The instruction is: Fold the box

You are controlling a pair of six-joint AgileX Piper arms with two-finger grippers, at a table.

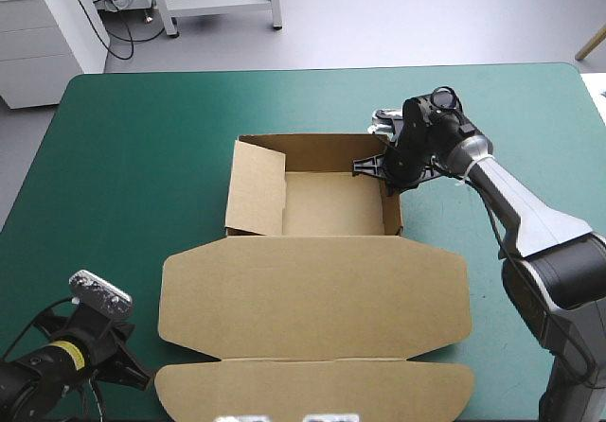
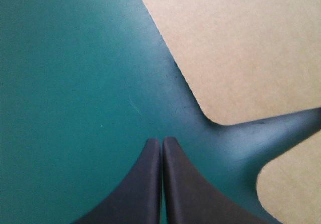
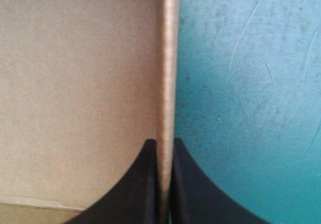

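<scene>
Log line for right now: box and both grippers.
box: tray open, lid flat | right gripper: shut on right wall | left gripper: shut, empty, beside lid

Brown box [image 1: 317, 280] mid-table, an open tray (walls raised at the far end), lid flat nearward.

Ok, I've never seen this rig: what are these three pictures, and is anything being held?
It is a robot with two arms, each ending in a gripper of two black fingers. The overhead picture looks down on the teal-green table. The other two come from cameras on the wrists, looking along the fingers. On the table lies the brown box: a tray with raised walls at the far side, its lid flat toward the near edge. The right gripper is shut on the tray's right wall. The left gripper is shut, holding nothing, over the table beside the lid's left edge.
</scene>
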